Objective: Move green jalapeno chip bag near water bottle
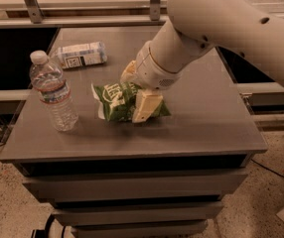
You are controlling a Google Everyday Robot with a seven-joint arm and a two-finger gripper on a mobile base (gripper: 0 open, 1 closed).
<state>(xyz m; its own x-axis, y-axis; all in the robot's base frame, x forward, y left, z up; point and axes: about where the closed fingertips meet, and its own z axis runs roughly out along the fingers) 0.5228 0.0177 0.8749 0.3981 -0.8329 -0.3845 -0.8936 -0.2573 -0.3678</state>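
Observation:
The green jalapeno chip bag (116, 102) lies on the grey table top (201, 118), left of centre. My gripper (137, 90) reaches down from the right and is opening at the bag's right part. One pale finger (146, 106) lies across the bag's front and the other (128, 73) is behind its top edge. The water bottle (54, 92) stands upright at the table's left, a short gap to the left of the bag.
A white and blue carton (81, 54) lies on its side at the back left of the table. The big white arm (221, 29) spans the right back. The table's front edge (132, 156) is close below the bag, with drawers beneath.

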